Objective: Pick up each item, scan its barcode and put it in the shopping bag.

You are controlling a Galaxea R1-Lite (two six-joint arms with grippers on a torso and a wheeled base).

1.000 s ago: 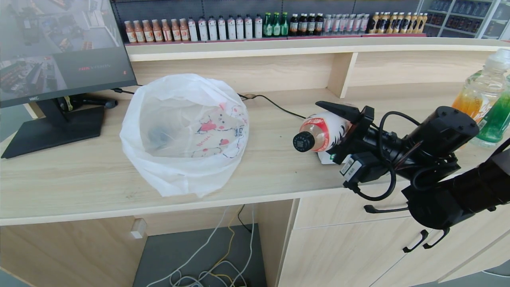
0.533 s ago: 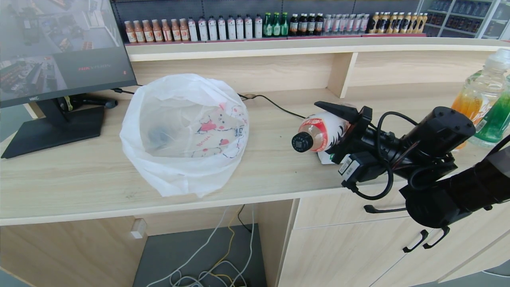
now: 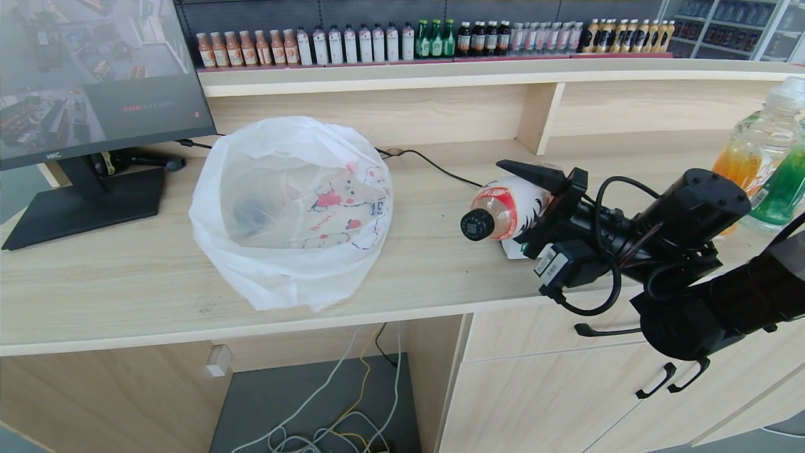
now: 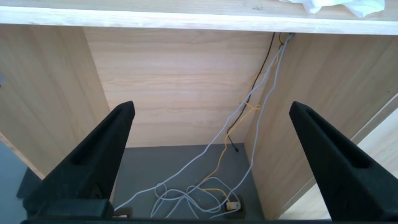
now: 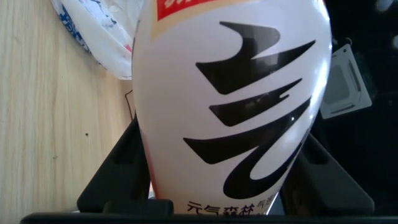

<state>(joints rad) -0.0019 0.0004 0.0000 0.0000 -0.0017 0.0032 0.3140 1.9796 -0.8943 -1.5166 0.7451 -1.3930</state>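
Head view, checkout counter (image 3: pixel 126 270), one item in hand

Item: bottle (image 3: pixel 497 214), white label with black strokes, red band, black cap. Held lying level above the counter, about midway from front to back and toward its right end, cap pointing at the shopping bag.

Right gripper (image 3: pixel 516 206): closed around the bottle's body, one finger over the top and the other beneath. In the right wrist view the label (image 5: pixel 236 106) sits squarely between the two fingers.

Right arm: stretched low along the front edge from the right end, wrist turned so the gripper faces left.

Shopping bag (image 3: pixel 289 214): white plastic, mouth open upward, standing left of the counter's middle and well apart from the bottle. Something dark lies inside.

Left gripper (image 4: pixel 212 124): fingers spread wide, nothing between them, hanging below the counter's front edge over loose cables (image 4: pixel 249 124).

Other stock: orange bottle (image 3: pixel 758 145) and green bottle (image 3: pixel 783 189) upright at the right edge; monitor (image 3: pixel 94 75) at the back left corner.

Step, as judged: pick-up is done; the bottle is being scanned. Whether its barcode has been read cannot be told.

Next move calls for: a turn of the bottle over the white scanner so its code can be read, and only then a level carry left along the counter until the bottle is over the bag's mouth, a tilt or lowering cap-first, and release only once it is inside the rim, since the thin plastic may fold inward
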